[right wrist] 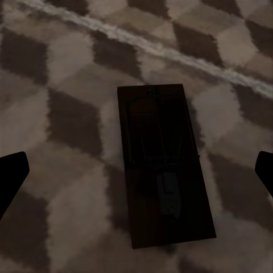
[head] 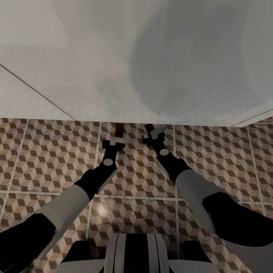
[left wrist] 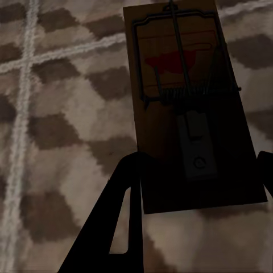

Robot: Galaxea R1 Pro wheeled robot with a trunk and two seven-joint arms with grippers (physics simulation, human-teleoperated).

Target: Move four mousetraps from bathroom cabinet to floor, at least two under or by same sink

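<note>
Reaching low over the bathroom floor, the left gripper clamps a mousetrap by its near end, its red bait pedal plain from the left wrist. Wide-spread, the right gripper holds nothing; a second mousetrap lies flat on the tiles between its fingertips.

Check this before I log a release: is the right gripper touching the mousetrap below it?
Apart. In the right wrist view, the mousetrap lies flat on the bathroom floor, with patterned tile visible between it and each finger of the right gripper.
</note>
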